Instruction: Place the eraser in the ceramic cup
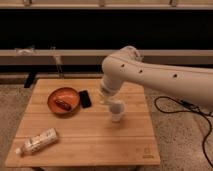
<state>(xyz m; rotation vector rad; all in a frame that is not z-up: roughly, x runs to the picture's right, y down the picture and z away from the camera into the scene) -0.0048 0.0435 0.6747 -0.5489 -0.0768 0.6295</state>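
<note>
I'm looking at a wooden slatted tabletop (pixel 90 140) standing on a speckled floor, with a dark wall and a pale horizontal ledge behind it. A black cable (pixel 185 107) trails on the floor off the right edge.

Toward the left edge, nearer the far side, sits an orange-brown bowl (pixel 63 100) with something dark reddish inside it. Just beside the bowl's right rim lies a flat black block (pixel 85 98), and whether the two touch I cannot tell. Near the front left corner a pale bottle (pixel 37 141) lies on its side, cap pointing toward that corner.

My arm (pixel 150 77) comes in from the right side of the view, a thick white link crossing above the right edge of the tabletop, bending at a rounded elbow over the far middle and dropping down from there toward the centre.

The tool (pixel 112 102) hangs at the end of that downward link, directly over the cup (pixel 117 111), which stands upright near the centre, a little toward the right edge. The tool overlaps the cup's rim from my angle, and it is pressed together, but I cannot tell whether it touches the cup.

The eraser I cannot pick out anywhere on the tabletop; it is hidden from me.
</note>
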